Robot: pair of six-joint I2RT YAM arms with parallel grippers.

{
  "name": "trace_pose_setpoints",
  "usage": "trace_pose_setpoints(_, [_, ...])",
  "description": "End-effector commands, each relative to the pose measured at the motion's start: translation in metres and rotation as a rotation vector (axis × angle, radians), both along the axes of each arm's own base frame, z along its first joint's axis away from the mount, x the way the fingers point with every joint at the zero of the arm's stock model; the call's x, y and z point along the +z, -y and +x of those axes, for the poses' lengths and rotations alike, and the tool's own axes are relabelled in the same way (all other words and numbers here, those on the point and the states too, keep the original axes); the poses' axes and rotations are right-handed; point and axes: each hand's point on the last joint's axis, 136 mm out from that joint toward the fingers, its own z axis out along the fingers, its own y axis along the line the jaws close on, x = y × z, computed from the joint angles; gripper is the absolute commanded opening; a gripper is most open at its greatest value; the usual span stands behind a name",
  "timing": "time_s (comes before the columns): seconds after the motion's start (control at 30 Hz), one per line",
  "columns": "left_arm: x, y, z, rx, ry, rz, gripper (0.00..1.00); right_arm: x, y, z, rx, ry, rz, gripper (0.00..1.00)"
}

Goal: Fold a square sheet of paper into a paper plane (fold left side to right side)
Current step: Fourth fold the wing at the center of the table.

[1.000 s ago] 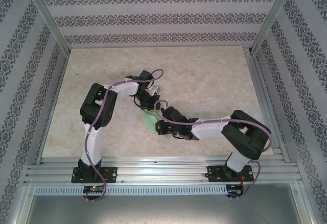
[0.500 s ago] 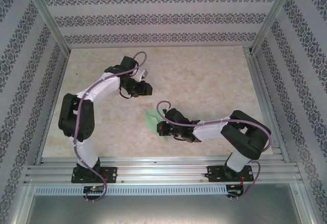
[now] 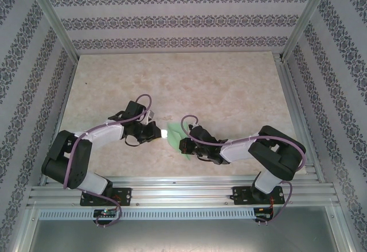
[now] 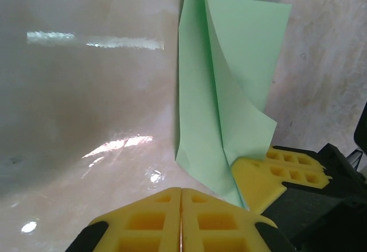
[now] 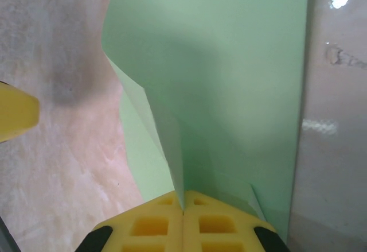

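One thin mint-green paper sheet lies half-folded on beige counter. Right fingers clamp its flap as anchor; left fingers, together, sit just beside it, likely to press crease.

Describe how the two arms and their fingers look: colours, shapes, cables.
Both the left arm and the right arm have white links between black joints and black bases. A mauve cable loops along each. The fingers are yellow blocks with square recesses, on black mounts.
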Motion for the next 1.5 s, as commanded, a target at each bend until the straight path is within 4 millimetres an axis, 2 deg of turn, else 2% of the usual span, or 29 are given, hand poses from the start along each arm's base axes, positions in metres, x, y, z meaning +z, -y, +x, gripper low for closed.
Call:
trace_pose_setpoints(0.0, [0.027,0.024,0.027,0.035,0.107,-0.111,0.06,0.016,0.001,0.012,-0.063,0.043,0.065,0.03])
trace_pose_setpoints(0.23, [0.004,0.047,0.026,0.035,0.059,-0.122,0.01,0.017,0.002,0.013,-0.076,0.043,0.075,0.03])
trace_pose_setpoints(0.5, [-0.006,0.061,0.028,0.030,0.046,-0.123,0.00,0.015,0.002,0.012,-0.079,0.036,0.077,0.02])
trace_pose_setpoints(0.6, [-0.016,0.062,0.026,0.028,0.031,-0.100,0.00,0.014,0.001,0.012,-0.075,0.031,0.078,0.02])
trace_pose_setpoints(1.03, [-0.067,0.038,0.017,0.092,-0.050,0.050,0.00,0.020,0.008,0.012,-0.105,0.032,0.106,0.05])
trace_pose_setpoints(1.3, [-0.076,0.032,0.013,0.086,-0.061,0.097,0.00,0.023,0.014,0.013,-0.107,0.015,0.142,0.08])
trace_pose_setpoints(1.47, [-0.078,0.032,0.013,0.083,-0.065,0.099,0.00,0.023,0.007,0.010,-0.072,-0.015,0.199,0.00])
